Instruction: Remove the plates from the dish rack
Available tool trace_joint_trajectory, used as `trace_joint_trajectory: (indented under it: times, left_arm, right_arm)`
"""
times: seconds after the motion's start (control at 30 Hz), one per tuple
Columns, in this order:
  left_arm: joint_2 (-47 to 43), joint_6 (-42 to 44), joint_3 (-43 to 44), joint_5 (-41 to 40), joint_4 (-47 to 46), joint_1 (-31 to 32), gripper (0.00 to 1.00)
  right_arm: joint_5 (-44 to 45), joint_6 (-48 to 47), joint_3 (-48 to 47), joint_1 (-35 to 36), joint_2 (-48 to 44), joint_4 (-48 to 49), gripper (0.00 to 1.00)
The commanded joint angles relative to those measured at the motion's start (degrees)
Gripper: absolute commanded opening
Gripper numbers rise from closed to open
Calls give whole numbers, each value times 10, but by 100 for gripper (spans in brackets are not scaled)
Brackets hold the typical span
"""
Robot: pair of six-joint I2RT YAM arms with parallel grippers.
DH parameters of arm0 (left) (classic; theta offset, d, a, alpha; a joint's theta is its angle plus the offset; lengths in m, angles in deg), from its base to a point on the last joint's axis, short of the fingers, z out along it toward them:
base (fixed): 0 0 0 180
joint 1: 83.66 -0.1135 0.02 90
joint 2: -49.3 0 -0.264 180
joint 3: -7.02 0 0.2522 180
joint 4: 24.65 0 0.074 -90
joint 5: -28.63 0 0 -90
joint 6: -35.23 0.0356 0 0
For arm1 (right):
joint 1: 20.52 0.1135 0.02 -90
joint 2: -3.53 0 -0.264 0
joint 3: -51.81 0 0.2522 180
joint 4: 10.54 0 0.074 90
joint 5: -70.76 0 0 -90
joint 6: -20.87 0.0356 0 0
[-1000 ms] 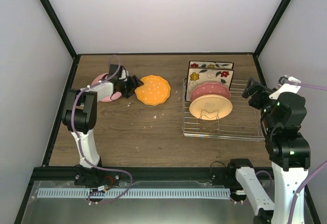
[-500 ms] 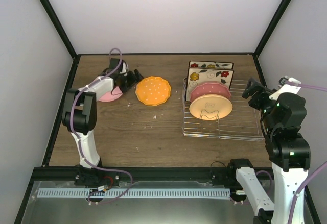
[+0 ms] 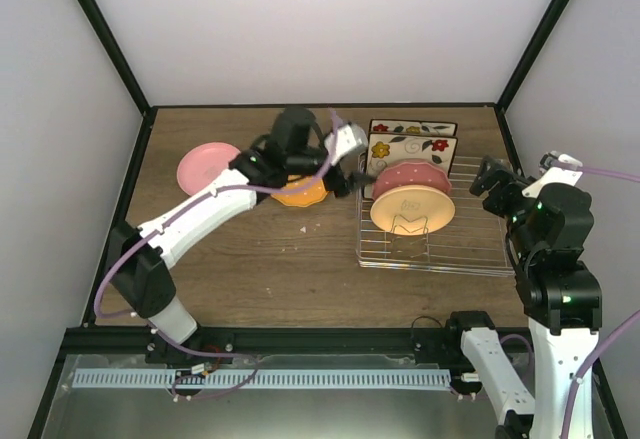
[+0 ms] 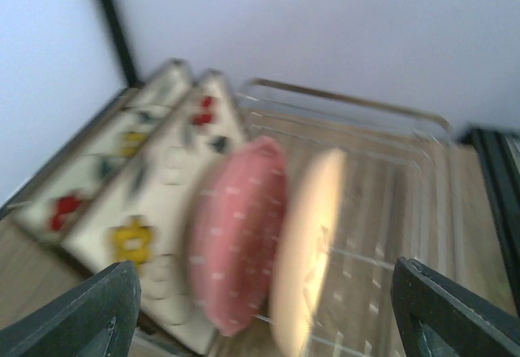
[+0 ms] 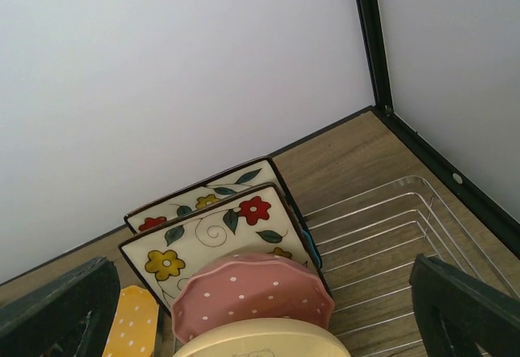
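The silver wire dish rack stands at the right. In it stand two square cream flower plates, a dotted dark pink plate and a pale yellow plate. A teal edge shows behind the nearer square plate. A pink plate lies flat at the left, and an orange plate lies half under my left arm. My left gripper is open and empty at the rack's left edge, facing the plates. My right gripper is open and empty above the rack's right side.
Black frame posts and white walls close the back and both sides. The rack's right half holds no plates. Small crumbs lie on the wooden table in front of the orange plate.
My left arm has left the pink plate lying on the table and swung right to the rack's left edge. The right arm has barely moved.
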Motion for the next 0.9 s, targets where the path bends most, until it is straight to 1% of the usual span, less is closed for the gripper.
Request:
trace_joint_trajectory:
  times: [0.0, 0.13, 0.4, 0.67, 0.87]
  left_arm:
    - [-18, 197, -63, 0, 61, 47, 85]
    - [-17, 251, -86, -38, 54, 81, 84]
    - [37, 306, -72, -91, 15, 117, 81]
    - [96, 313, -47, -130, -20, 139, 72]
    - [130, 295, -24, -164, -43, 146, 65]
  right_arm:
    - [6, -1, -3, -3, -10, 8, 100]
    - [9, -5, -4, -3, -13, 5, 100]
    - [9, -10, -10, -3, -11, 4, 100]
    - [23, -18, -27, -3, -16, -13, 100]
    - [32, -20, -30, -3, -25, -26, 100]
